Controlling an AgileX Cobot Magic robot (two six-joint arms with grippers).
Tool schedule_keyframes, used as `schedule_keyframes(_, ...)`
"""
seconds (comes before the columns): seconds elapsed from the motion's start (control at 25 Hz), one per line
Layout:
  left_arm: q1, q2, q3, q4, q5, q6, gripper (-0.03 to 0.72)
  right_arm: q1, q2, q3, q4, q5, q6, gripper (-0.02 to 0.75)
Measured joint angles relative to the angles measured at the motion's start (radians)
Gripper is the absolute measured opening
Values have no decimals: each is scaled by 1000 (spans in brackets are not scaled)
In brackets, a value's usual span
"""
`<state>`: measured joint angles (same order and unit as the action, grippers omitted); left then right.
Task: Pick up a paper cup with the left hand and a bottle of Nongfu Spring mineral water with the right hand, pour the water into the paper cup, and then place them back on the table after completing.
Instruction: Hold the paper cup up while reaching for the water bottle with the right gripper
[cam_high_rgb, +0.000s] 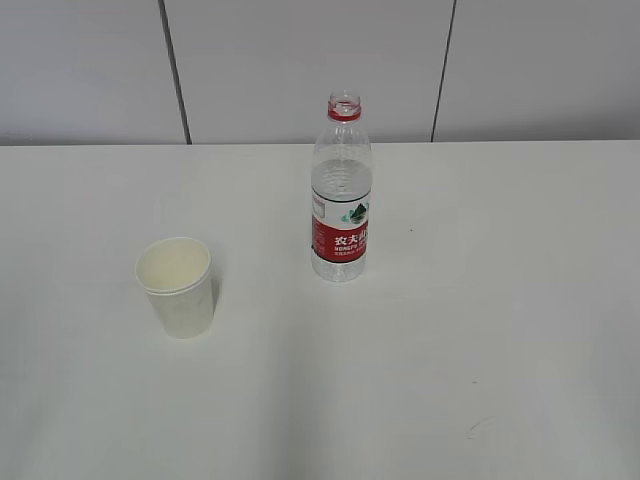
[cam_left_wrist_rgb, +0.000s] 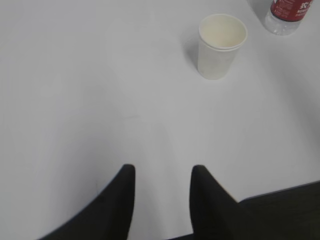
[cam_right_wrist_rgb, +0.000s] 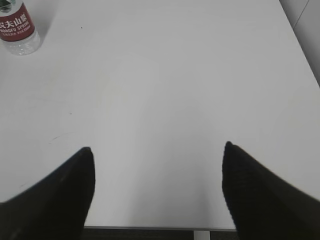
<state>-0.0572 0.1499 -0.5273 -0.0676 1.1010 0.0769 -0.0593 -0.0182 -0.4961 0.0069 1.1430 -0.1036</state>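
Jaws of both hands hang empty over the worktop (cam_high_rgb: 520, 300), left narrow, right wide, nothing grasped yet: paper cup (cam_high_rgb: 177, 286) stands at eight o'clock of the uncapped bottle (cam_high_rgb: 341, 195), pouring all ahead.

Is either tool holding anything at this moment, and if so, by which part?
Nothing is held. The left tool and right tool are both open and empty over the table; the cup and bottle stand untouched.
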Motion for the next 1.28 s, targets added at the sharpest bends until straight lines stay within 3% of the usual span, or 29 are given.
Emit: schedule_keyframes(1.28, 0, 0, 0, 0, 0, 0, 238, 0, 0, 0, 0, 0, 0, 586)
